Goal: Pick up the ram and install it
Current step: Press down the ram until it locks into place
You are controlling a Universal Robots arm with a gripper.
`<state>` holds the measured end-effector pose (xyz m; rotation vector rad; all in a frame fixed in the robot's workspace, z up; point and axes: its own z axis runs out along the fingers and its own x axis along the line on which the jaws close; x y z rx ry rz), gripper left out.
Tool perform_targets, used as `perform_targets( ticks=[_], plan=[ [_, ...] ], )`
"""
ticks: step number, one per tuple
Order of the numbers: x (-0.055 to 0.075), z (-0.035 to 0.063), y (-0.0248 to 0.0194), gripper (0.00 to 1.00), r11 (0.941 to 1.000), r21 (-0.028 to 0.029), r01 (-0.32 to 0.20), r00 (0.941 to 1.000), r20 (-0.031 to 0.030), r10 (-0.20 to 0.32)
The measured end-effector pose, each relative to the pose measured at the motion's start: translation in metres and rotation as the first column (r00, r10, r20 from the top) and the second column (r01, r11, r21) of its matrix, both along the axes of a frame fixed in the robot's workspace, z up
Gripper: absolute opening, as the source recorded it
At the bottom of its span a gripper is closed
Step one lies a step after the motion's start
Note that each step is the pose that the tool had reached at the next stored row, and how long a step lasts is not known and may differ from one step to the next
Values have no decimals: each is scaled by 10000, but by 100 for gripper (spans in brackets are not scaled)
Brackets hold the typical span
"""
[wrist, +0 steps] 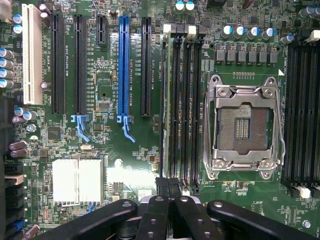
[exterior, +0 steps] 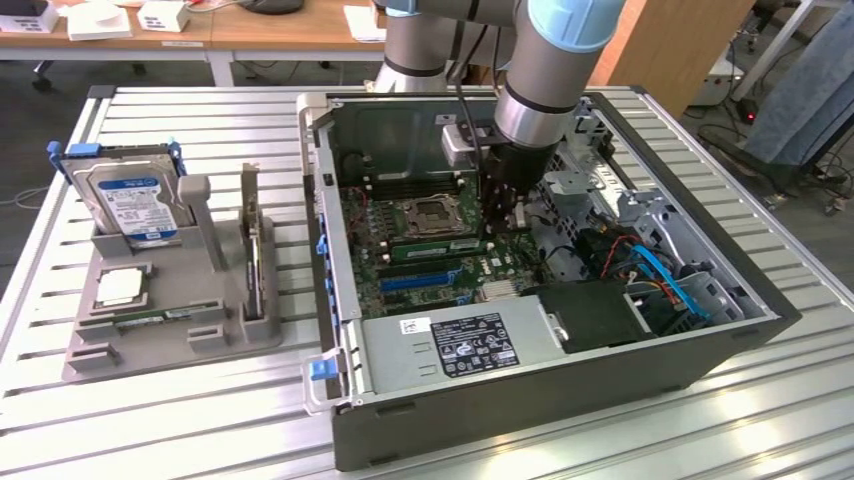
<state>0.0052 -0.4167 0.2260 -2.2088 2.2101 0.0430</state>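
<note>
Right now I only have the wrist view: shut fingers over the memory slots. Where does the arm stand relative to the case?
Observer: The arm reaches straight down into the open case, which lies on its side. The gripper is at one end of the ram.
Operator: What sits outside the case?
Observer: At the exterior view's left, a grey fixture holds a hard drive standing upright.
</note>
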Motion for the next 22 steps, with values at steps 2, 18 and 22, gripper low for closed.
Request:
perform_targets(
  ticks=[2, 18, 22],
  plan=[
    [0, -6, 1, 9, 10000, 5, 0, 10000, 2, 0],
    [0, -26, 0, 9, 10000, 0, 0, 10000, 0, 0],
    [0, -33, 0, 9, 10000, -1, -1, 10000, 0, 1]
  ],
)
